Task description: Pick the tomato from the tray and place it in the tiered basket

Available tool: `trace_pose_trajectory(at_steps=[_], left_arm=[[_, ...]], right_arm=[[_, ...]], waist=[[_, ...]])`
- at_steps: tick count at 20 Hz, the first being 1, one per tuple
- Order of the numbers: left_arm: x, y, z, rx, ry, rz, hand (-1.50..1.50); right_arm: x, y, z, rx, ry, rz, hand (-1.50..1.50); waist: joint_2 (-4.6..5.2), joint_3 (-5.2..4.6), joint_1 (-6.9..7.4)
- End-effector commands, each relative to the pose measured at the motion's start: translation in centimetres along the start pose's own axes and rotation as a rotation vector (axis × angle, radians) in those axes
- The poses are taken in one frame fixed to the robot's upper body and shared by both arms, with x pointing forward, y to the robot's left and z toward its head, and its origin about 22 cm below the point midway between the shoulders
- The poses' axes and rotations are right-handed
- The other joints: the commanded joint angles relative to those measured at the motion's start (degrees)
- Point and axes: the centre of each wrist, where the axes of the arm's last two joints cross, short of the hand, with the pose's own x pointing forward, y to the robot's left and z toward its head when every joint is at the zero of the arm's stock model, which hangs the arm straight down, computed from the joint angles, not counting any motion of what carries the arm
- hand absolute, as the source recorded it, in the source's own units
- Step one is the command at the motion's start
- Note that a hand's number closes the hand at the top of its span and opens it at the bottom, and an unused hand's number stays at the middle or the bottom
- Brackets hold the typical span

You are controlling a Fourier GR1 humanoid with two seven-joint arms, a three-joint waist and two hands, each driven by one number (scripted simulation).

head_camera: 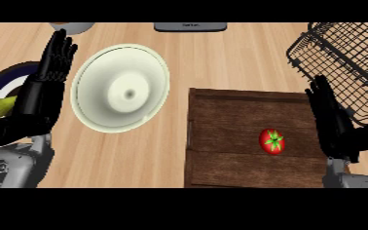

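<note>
A red tomato [272, 141] with a green stem star lies on the dark wooden tray [230, 122], toward its right side. The black wire tiered basket [332, 53] stands at the upper right, beyond the tray's far right corner. My right hand [332, 122] is open with straight fingers pointing up, just right of the tomato and over the tray's right edge, not touching the tomato. My left hand [49, 73] rests open at the left edge, fingers up, far from the tray.
A large cream bowl [120, 88] sits left of the tray. A dark-rimmed dish with something yellow [9, 95] shows at the far left, behind my left hand. A grey appliance [191, 26] and a bowl [72, 27] sit along the far edge.
</note>
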Motion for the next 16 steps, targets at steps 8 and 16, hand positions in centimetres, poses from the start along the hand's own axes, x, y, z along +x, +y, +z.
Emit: trace_pose_trajectory(at_steps=[8,16], left_arm=[[-5.6,3.9,3.7,0.101,0.344,-0.220,0.00],[-6.8,4.2,5.1,0.089,0.418,-0.232,0.00]], right_arm=[[-2.3,-8.8,4.8,-0.405,0.225,0.280,1.50],[3.6,-4.4,11.8,-0.557,0.173,0.232,-1.50]], waist=[[0.91,-1.26,-3.11],[-1.66,-0.61,-0.90]])
